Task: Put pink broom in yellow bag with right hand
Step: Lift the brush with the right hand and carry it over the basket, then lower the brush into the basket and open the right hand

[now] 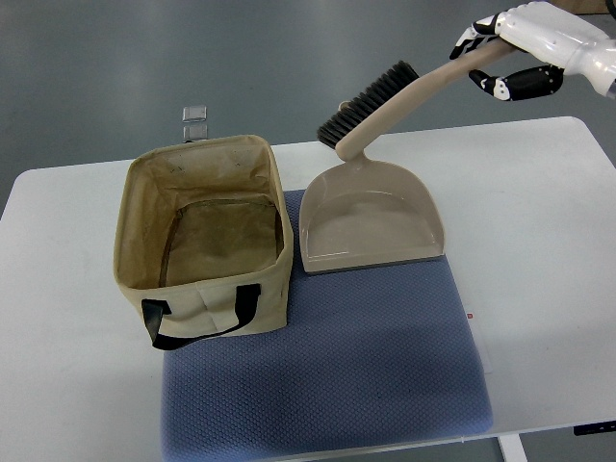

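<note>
Right hand (pixel 508 56) at far right, fingers (pixel 520 85) curled round handle end of pink broom (pixel 385 108); broom lifted, tilted, bristles toward far left, lower end meeting dustpan (pixel 371 217) handle; yellow bag (pixel 204 241) open-topped at left, on blue mat (pixel 327 375), just beside dustpan; white table (pixel 539 231) beneath.

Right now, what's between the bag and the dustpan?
Nothing stands between them. The top view shows only a narrow strip of blue mat between the bag and the dustpan.
</note>
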Robot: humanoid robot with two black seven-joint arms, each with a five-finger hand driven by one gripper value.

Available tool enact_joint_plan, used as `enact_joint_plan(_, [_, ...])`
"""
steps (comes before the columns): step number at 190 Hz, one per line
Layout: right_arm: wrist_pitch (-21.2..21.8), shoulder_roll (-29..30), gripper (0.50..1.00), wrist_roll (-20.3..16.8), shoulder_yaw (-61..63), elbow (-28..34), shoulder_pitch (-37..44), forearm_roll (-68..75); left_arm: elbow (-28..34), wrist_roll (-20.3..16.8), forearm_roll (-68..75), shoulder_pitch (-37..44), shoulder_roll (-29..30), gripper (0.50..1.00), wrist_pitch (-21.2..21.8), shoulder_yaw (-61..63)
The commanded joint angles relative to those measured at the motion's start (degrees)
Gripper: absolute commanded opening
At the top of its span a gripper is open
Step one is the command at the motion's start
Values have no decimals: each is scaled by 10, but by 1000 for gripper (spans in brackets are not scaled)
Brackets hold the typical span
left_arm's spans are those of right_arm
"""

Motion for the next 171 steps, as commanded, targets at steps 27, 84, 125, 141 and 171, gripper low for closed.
enact_joint_plan(27, [16,125,500,-28,-7,-1,49,-9,0,0,0,0,0,1000,0,0])
enact_joint_plan(84, [27,233,500,-45,-59,-1,54,-46,0,0,0,0,0,1000,0,0])
enact_joint_plan(125, [19,242,899,-44,-57,-2,42,-39,0,0,-1,0,0,1000,0,0])
enact_joint_plan(141, [15,241,917,-41,-54,-2,34,-36,0,0,-1,0,0,1000,0,0])
enact_joint_plan(171, [-13,228,917,-42,-42,-2,28,-11,0,0,0,0,0,1000,0,0])
